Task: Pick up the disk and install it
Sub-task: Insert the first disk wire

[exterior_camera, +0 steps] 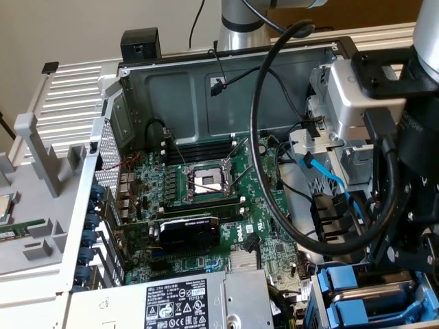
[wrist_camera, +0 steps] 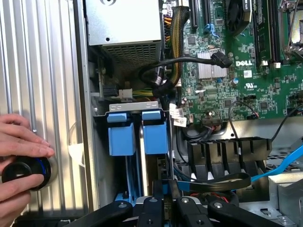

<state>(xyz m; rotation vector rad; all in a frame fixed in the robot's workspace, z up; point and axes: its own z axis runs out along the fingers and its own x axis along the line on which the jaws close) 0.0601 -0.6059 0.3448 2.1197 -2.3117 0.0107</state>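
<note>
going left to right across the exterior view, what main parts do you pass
grey plastic bracket → blue card clips → black graphics card → CPU socket → blue SATA cable → robot arm

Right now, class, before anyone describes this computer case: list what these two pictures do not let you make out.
- Disk label: in the wrist view the blue rails stand edge-on, so no label faces the camera.
- Drive bay: in the exterior view it is cut off by the picture's edge and partly behind the arm.
- Black round object: in the wrist view a hand wraps it; unidentifiable.
</note>
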